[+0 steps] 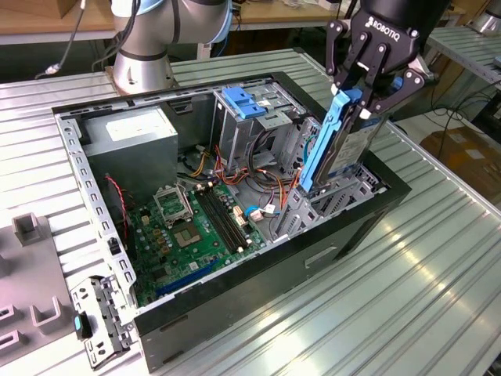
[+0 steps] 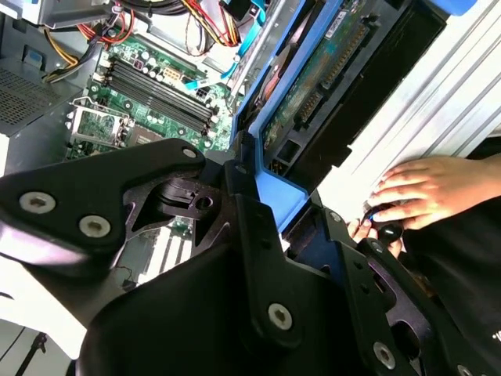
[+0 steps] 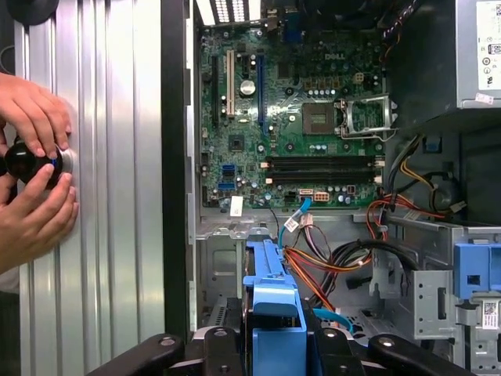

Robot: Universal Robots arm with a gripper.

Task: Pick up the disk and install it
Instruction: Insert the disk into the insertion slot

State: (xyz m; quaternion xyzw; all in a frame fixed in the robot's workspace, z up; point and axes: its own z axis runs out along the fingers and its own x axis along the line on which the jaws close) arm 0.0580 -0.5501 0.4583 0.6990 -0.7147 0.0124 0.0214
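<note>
Exterior view shows our claw [image 1: 362,102] pinching the disk [image 1: 342,149] on edge, its lower end inside the case [image 1: 235,305]. We judge a tilted descent could snag cables [image 1: 235,168] there.

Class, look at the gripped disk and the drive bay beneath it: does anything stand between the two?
Nothing visible does. The gripper is shut on the disk, held on edge with its lower end at the drive bay. Orange cables run close beside it, not under it as far as shows.
</note>
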